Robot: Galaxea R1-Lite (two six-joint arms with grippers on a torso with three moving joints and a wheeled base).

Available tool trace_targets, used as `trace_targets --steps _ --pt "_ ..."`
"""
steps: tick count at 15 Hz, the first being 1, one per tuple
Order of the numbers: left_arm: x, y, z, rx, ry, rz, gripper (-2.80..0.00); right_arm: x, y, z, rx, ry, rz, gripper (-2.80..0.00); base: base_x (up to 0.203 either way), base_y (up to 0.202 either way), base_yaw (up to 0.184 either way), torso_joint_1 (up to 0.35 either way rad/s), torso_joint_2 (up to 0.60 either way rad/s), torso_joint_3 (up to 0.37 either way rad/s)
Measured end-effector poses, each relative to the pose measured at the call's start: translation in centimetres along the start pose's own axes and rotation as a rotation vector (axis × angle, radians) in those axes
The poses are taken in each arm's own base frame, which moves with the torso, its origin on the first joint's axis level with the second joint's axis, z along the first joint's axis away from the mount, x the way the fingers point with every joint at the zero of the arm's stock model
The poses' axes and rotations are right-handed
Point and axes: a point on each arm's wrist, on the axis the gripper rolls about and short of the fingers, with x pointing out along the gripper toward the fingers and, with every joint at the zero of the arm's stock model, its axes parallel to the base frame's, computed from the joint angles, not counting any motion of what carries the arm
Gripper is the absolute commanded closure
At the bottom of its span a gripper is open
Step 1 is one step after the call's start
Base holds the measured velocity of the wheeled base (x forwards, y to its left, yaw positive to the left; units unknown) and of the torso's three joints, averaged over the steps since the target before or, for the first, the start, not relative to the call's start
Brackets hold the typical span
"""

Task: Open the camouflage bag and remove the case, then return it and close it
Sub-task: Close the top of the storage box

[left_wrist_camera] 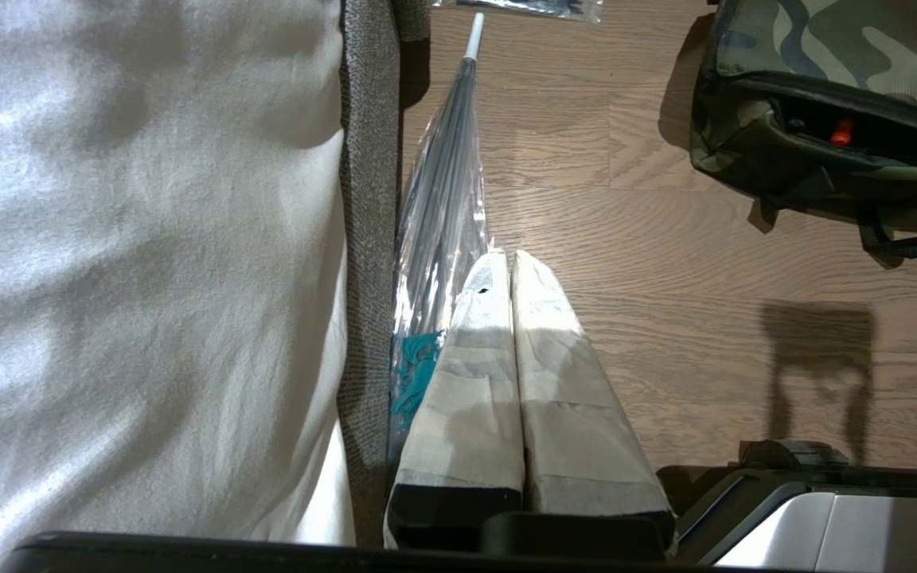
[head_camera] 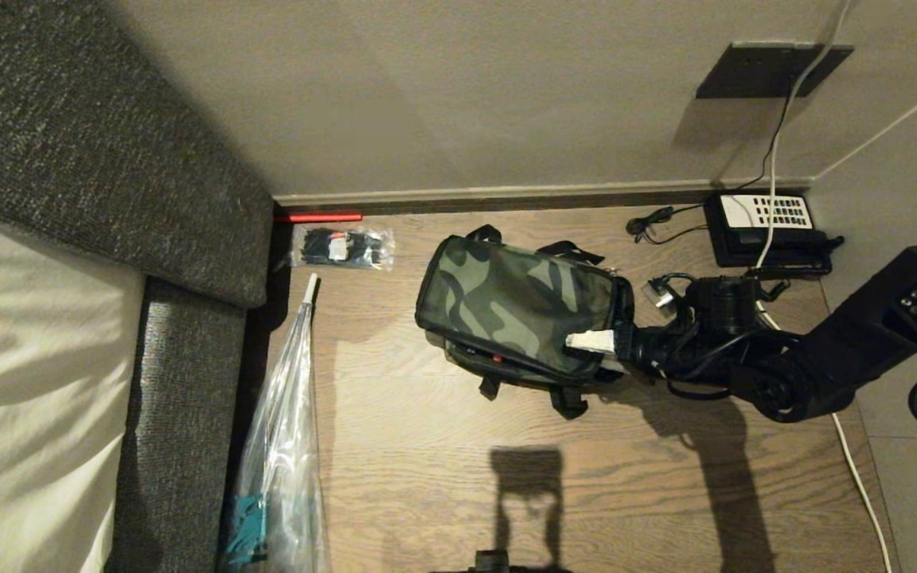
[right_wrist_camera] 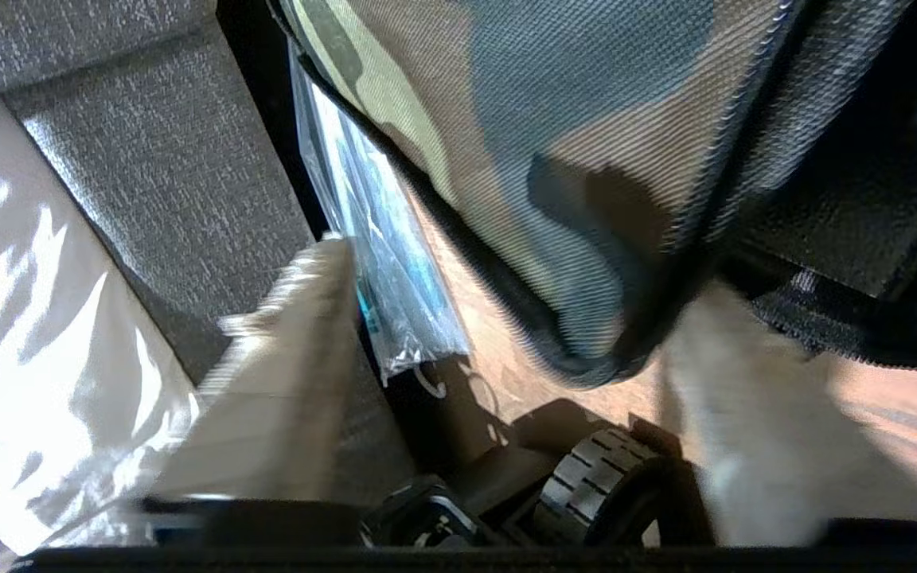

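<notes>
1. Left gripper (left_wrist_camera: 506,270): you have it parked by the sofa, jaws pressed together, empty, well apart from the work.
2. Camouflage bag (head_camera: 518,306) lies mid-floor, long axis crosswise, lid ajar.
3. Right gripper (head_camera: 603,354), much nearer, straddles the lid's right corner, partly open; you cannot tell if it grips.

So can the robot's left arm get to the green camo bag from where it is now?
Probably yes. The left tool is shut and hangs back by the sofa, beside the plastic-wrapped umbrella. Bare floor separates it from the bag, so nothing blocks it. The right tool is already at the bag's lid.
</notes>
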Motion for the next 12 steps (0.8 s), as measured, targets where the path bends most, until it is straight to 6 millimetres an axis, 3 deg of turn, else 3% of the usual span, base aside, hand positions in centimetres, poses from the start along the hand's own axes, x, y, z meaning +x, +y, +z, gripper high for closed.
trace_targets --steps 8,12 --pt "0.0 0.0 0.0 0.000 0.000 -0.001 0.00 -0.6 0.2 -0.2 -0.053 -0.015 -0.019 0.00 0.000 0.000 0.000 0.000 0.00 0.000" --pt "0.0 0.0 0.0 0.000 0.000 0.000 0.00 -2.7 -1.1 -0.9 -0.148 0.000 -0.076 0.00 0.000 0.000 0.000 0.000 0.00 0.000"
